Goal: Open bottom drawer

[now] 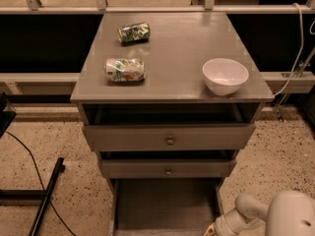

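- white arm (291, 214) fills bottom right corner, bulky rounded link
- wrist (235, 221) angles down and left from it, ribbed cuff at its end
- gripper (210, 229) low at bottom edge (mostly cut off), just left of wrist

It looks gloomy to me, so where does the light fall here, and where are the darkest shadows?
Camera view: warm, dim light gives the cabinet top a soft sheen; the white bowl is brightest. Camera view: black shadow fills the gaps above the two upper drawers; the open bottom drawer is dull grey inside, the gripper at its right, at the lower edge.
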Robot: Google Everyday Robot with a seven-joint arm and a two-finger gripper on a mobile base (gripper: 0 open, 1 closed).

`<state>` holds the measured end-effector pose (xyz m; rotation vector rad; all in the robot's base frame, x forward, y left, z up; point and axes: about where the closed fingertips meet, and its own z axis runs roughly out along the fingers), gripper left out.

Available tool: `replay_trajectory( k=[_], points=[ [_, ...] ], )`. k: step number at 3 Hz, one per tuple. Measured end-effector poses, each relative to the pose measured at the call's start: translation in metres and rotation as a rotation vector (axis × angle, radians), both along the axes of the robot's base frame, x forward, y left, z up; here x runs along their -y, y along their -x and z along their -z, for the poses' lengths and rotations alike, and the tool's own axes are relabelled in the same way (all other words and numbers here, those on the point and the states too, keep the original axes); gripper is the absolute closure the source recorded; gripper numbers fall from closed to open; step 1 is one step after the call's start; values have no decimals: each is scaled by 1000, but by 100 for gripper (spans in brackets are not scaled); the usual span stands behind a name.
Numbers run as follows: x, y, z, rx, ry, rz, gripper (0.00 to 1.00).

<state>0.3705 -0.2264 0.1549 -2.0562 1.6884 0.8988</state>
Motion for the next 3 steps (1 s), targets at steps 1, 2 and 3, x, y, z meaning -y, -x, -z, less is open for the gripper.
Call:
replay_trajectory(
  k=[1, 2, 3],
  points=[
    [0, -7, -35, 115, -99, 46, 100],
    [16, -28, -102, 300, -207, 106, 100],
    [29, -38, -134, 375, -249, 143, 100]
  ],
)
